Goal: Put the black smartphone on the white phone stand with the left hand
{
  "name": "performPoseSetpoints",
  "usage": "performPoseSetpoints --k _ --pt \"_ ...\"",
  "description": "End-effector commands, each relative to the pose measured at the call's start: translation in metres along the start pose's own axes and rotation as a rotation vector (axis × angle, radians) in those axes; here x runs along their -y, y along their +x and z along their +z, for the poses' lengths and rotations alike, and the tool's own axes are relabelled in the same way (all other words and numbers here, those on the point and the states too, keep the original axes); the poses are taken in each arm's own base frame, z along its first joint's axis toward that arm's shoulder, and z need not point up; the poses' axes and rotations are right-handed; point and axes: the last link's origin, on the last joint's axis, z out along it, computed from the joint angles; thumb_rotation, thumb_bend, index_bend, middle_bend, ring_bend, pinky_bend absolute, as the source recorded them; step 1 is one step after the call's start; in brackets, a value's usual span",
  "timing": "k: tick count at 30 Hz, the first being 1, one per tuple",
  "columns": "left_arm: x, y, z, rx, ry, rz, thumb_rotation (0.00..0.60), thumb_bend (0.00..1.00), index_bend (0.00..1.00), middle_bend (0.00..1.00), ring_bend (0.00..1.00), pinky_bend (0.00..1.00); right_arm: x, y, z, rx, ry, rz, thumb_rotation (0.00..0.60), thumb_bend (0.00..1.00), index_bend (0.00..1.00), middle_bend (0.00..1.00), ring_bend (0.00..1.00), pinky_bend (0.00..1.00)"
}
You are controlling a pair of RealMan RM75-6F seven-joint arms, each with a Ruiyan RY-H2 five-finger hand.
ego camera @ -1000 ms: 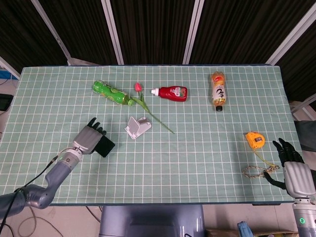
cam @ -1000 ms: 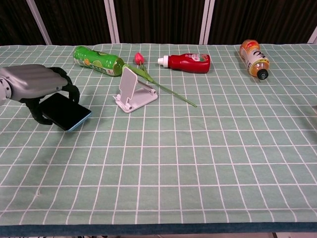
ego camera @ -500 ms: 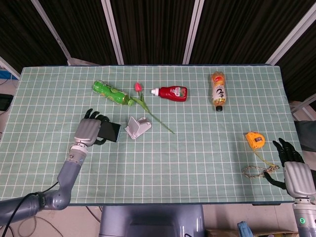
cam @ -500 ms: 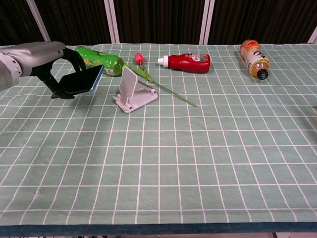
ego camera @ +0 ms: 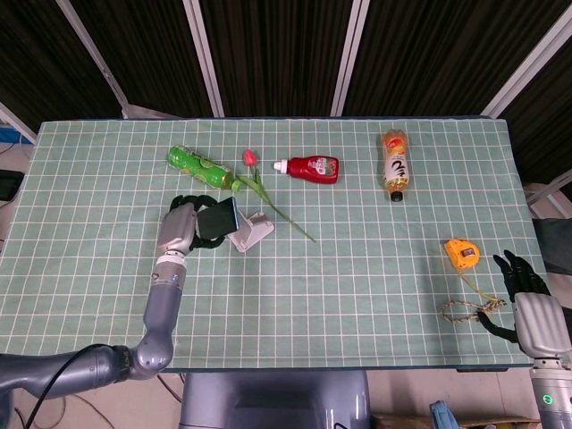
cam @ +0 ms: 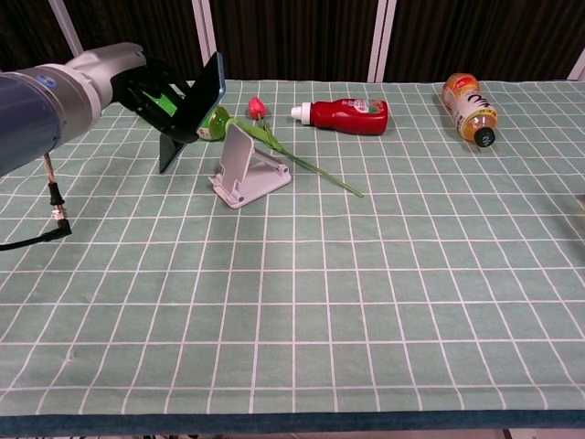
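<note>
My left hand (ego camera: 181, 229) (cam: 139, 82) grips the black smartphone (ego camera: 217, 220) (cam: 194, 110), which is tilted steeply on edge above the table. The phone hangs just left of the white phone stand (ego camera: 249, 231) (cam: 247, 166), close to its upright back plate but apart from it. The stand sits empty on the green checked cloth. My right hand (ego camera: 529, 302) rests at the table's near right corner, fingers apart, holding nothing; the chest view does not show it.
A green bottle (ego camera: 202, 167) and a red tulip (ego camera: 264, 188) lie just behind the stand. A ketchup bottle (ego camera: 312, 168) and an orange drink bottle (ego camera: 394, 164) lie at the back. An orange tape measure (ego camera: 462, 254) and a coil of rope (ego camera: 462, 311) lie near the right hand.
The left hand has carried the phone rightward and up towards the stand, turning it from nearly flat to steeply tilted. The right hand has not moved.
</note>
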Motion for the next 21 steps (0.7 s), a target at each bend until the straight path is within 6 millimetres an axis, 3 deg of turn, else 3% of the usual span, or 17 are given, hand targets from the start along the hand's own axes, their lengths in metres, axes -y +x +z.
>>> performPoseSetpoints --k 1,10,21 --pt "-0.014 -0.006 0.000 0.018 0.026 -0.090 0.600 0.30 0.54 0.58 0.11 0.00 0.000 0.000 0.000 0.001 0.000 0.001 0.600 0.32 0.10 0.05 0.00 0.19" --pt "-0.030 -0.020 0.003 0.059 0.084 -0.267 0.600 0.30 0.54 0.58 0.11 0.00 0.000 0.000 0.000 0.003 0.000 0.005 0.600 0.32 0.10 0.05 0.00 0.19" --pt "-0.030 -0.028 0.011 0.048 0.139 -0.394 0.600 0.30 0.54 0.58 0.11 0.00 0.000 0.000 0.000 0.003 0.001 0.006 0.600 0.32 0.10 0.05 0.00 0.19"
